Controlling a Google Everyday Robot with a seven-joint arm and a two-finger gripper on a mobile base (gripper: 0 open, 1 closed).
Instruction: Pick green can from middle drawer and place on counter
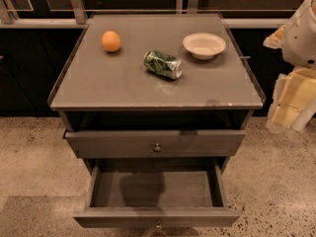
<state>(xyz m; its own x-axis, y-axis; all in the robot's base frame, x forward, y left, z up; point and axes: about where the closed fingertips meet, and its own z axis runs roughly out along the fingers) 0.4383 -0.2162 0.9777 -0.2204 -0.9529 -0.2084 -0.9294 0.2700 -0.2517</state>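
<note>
The green can [163, 64] lies on its side on the counter [123, 88], near the middle, between the orange ball and the white bowl. The middle drawer [123, 217] is pulled far out towards me, and its inside shows nothing in it. My gripper [291, 102] hangs at the right edge of the view, beside the cabinet's right side and off the counter. It is well clear of the can and holds nothing that I can see.
An orange ball [111, 41] sits at the counter's back left. A white bowl [204, 45] sits at the back right. The topmost drawer [123, 143] stands slightly open above the middle one. Speckled floor surrounds the cabinet, and a dark wall with rails runs behind it.
</note>
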